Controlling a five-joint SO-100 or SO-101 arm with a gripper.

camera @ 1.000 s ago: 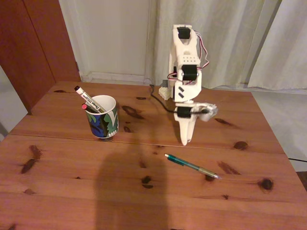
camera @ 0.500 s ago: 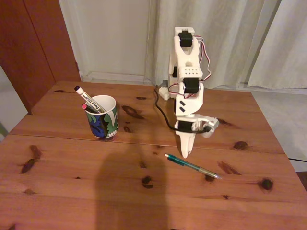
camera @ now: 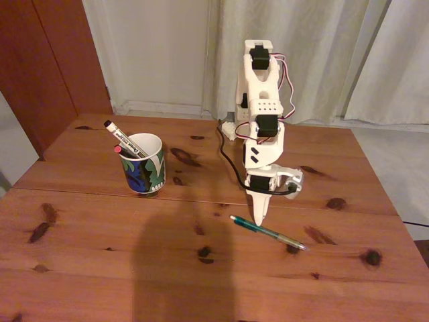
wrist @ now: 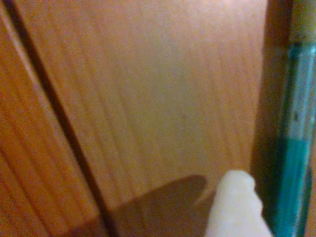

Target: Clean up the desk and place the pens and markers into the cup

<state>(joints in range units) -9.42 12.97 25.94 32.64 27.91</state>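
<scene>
Cup: handleless leaf-patterned ceramic mug [camera: 145,164] on the reddish-brown pine desk [camera: 100,255] — holds a white black-capped marker [camera: 123,139] and a red-ended pen [camera: 118,150].
Gripper: white two-finger gripper [camera: 259,220], tips down, spread cannot be told.
Teal pen: translucent teal-green pen [camera: 267,232] flat on the desk, just beside the fingertip [wrist: 237,207].

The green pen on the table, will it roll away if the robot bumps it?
Probably, a bit. The green pen looks slim and round and lies flat on the smooth desk, so a sideways nudge from the fingers might roll it. It seems stiff and light, so it should lift without bending.
</scene>
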